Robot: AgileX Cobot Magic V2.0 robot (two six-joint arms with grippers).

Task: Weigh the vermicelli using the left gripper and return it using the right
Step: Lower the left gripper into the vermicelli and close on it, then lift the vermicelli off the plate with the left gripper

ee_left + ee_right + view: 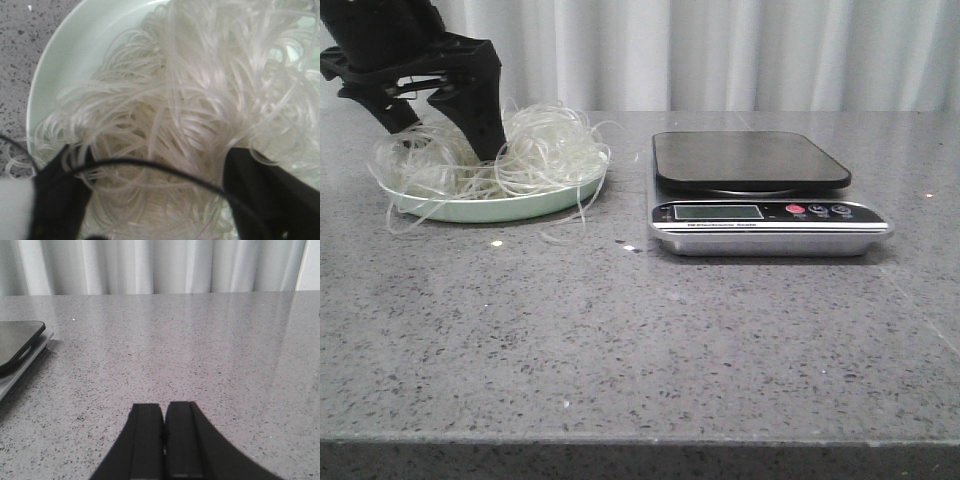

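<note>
Two left gripper (150, 200) fingers spread wide, sunk in vermicelli (510, 150) on plate (500, 208). Close deep for a full clump before lifting to scale (750, 160). Right gripper (164, 440) pressed together, empty.

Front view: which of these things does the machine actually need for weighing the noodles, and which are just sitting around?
Part of the job:
- noodles, heaped on the plate
- green plate under them
- kitchen scale, nothing on it
- left tool, open, pushed down into the noodles
- right tool, shut, above bare table

Just there:
- grey table
- white curtain
</note>
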